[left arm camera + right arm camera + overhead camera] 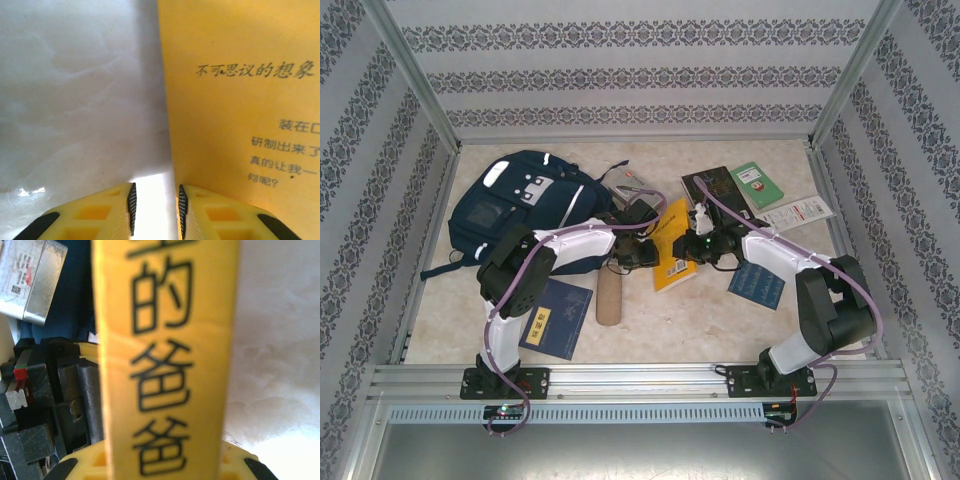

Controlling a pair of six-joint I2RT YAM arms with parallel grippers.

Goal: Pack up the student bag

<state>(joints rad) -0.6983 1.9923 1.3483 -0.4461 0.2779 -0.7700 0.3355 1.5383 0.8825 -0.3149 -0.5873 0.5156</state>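
Lying flat, navy student bag [495, 220] shows grey-white patches.

Blue book [556, 318] and tan roll [609, 298] lie near yellow book [675, 265].

student bag [515, 205] far left, book [670, 265] centre

There it is, the yellow book [240, 100] cover reads 不可思议的想象 toward two o'clock, its spine [165, 365] showing 的爸爸.
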